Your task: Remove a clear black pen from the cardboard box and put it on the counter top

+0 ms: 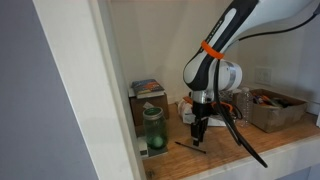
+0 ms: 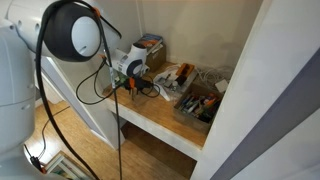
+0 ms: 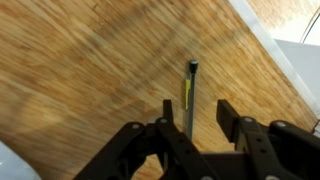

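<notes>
In the wrist view the pen (image 3: 190, 95), a thin dark stick with a yellowish strip, lies on the wooden counter top (image 3: 80, 80) between my gripper's (image 3: 196, 108) two fingers, closer to the left one. The fingers are spread apart and do not squeeze it. In an exterior view the gripper (image 1: 199, 135) points down just above the counter top (image 1: 225, 155), left of the low cardboard box (image 1: 272, 121) with mixed coloured items. The box (image 2: 186, 112) and the gripper (image 2: 130, 88) also show in an exterior view, where the pen is too small to make out.
A green bottle (image 1: 153, 128) and a taller narrow brown box (image 1: 148, 98) with a colourful top stand at the counter's far end by the wall. A thick black cable (image 1: 245, 140) hangs across the counter. The front edge (image 3: 270, 60) is close.
</notes>
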Robot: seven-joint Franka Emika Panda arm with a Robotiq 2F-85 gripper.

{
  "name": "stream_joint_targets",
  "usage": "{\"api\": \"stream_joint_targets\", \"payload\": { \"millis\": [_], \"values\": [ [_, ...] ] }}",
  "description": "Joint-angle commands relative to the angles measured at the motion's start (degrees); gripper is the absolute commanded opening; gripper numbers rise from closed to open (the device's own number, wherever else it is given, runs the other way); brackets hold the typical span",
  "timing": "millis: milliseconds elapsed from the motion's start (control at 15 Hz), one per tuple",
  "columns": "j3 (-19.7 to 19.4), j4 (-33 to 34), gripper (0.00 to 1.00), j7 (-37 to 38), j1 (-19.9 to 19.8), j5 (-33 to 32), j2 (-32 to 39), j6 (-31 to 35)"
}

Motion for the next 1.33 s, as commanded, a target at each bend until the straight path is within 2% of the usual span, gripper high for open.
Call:
{"api": "stream_joint_targets", "payload": {
  "millis": [0, 67, 200, 467, 667, 800, 867, 1267],
  "values": [
    [-0.55, -1.55, 0.8, 2.69, -2.0, -0.68, -6.5, -0.9],
    [-0.83, -1.25, 0.88, 3.53, -2.73, 0.11, -7.67, -1.52],
    [-3.31, -0.76, 0.99, 9.19, -2.51, -0.71, -9.66, -1.86],
    [-7.54, 0.54, 1.0, 21.36, -1.3, -1.69, -11.88, -2.43],
    [-9.15, 0.39, 1.0, 28.85, -0.58, -1.55, -13.8, -1.49],
    [-9.18, 0.28, 1.0, 29.16, -0.56, -1.67, -14.88, -0.69],
    [-8.43, 0.8, 1.0, 26.55, -1.54, -0.29, -13.24, -1.23],
    [-8.52, 0.77, 1.0, 27.42, -1.35, -0.25, -14.32, -1.23]
  ]
}}
